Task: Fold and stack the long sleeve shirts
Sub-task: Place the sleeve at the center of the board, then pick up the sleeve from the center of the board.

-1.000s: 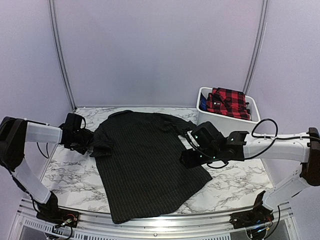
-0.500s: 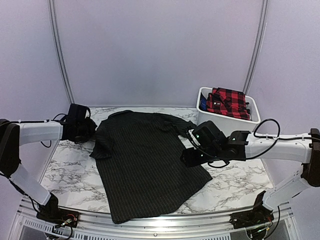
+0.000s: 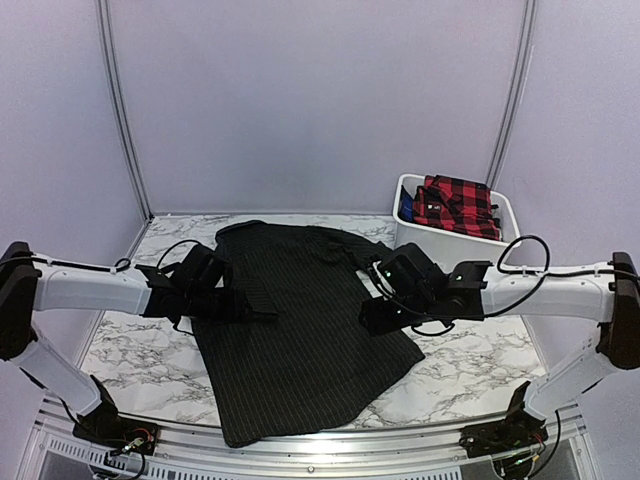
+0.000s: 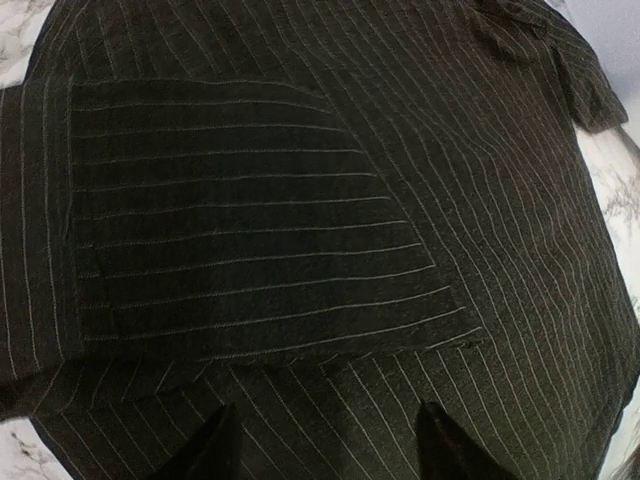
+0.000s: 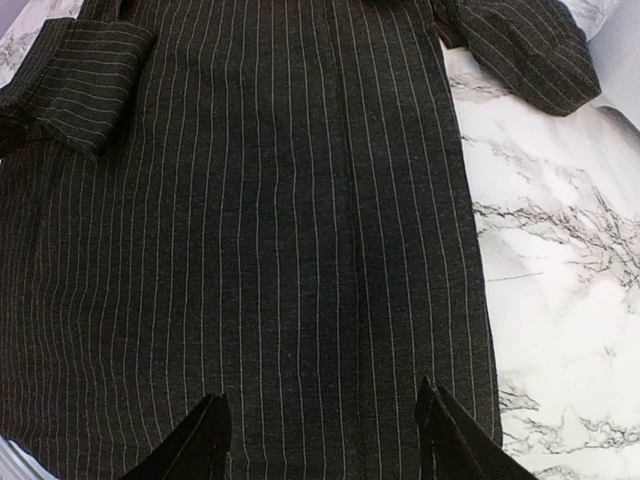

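Black pinstriped shirt point(image 3: 300, 360) lies flat on marble table point(image 3: 470, 370), frame centre. Sleeve point(image 4: 250, 220) at frame left folded inward over body. Left gripper point(image 4: 328, 452): fingers spread, empty, over cloth beside sleeve. Right gripper point(image 5: 325, 445): fingers spread, empty, over shirt's right edge. Red-and-black plaid shirt point(image 3: 458, 205) in white bin point(image 3: 440, 248), upper right.

Shirt point(image 3: 300, 350) lies flat mid-table point(image 3: 480, 385), collar end at the far side, hem at the near edge. Its left sleeve point(image 3: 250, 300) is folded inward, lying on the body. Its right sleeve point(image 3: 345, 250) lies bunched at the far right, near the bin point(image 3: 450, 247). Bin stands on the table's far right corner, second shirt point(image 3: 458, 205) inside it. Left gripper point(image 3: 262, 308) sits over the folded sleeve; right gripper point(image 3: 372, 322) sits over the shirt's right edge, in front of the bin.
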Robot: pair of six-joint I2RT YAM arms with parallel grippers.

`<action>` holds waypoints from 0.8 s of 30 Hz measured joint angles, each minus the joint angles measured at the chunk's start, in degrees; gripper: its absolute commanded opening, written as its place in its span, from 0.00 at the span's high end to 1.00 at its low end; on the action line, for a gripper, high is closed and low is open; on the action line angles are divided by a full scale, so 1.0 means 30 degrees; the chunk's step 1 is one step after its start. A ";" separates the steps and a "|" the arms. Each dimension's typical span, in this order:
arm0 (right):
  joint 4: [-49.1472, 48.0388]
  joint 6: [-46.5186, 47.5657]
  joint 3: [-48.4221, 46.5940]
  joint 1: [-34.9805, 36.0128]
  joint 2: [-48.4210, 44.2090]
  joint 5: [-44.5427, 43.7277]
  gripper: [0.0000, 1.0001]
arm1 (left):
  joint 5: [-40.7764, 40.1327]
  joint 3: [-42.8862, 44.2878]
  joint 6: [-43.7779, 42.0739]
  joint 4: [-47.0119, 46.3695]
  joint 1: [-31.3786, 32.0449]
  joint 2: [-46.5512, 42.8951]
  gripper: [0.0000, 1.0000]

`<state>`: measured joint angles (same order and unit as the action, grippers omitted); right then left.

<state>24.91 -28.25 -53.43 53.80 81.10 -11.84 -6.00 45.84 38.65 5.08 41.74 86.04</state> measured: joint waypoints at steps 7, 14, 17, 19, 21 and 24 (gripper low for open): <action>-0.0036 0.0007 -0.0401 0.0000 0.0357 0.0066 0.41 | -0.1260 -0.0619 0.1166 0.1246 -0.0095 -0.3708 0.30; -0.0029 0.0015 -0.0590 0.0015 0.0619 0.0262 0.41 | -0.2375 -0.0612 0.2557 0.2419 -0.3402 -0.5464 0.33; -0.0109 0.0073 -0.0758 0.0051 0.0758 0.0342 0.41 | -0.2186 -0.0459 0.2368 0.2470 -0.4809 -0.4218 0.34; -0.0153 0.0073 -0.0852 0.0095 0.0860 0.0386 0.41 | -0.1603 -0.0066 0.2062 0.2397 -0.5610 -0.2849 0.33; -0.0160 0.0080 -0.0947 0.0146 0.0918 0.0415 0.41 | -0.0991 0.0328 0.1727 0.2266 -0.6288 -0.1523 0.32; -0.0182 0.0080 -0.0998 0.0197 0.0925 0.0415 0.41 | -0.0204 0.0874 0.1173 0.2033 -0.7140 0.0000 0.31</action>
<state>24.36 -28.01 -56.42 54.39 83.88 -10.59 -6.61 48.47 42.17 11.18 20.32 86.04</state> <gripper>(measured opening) 0.594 0.681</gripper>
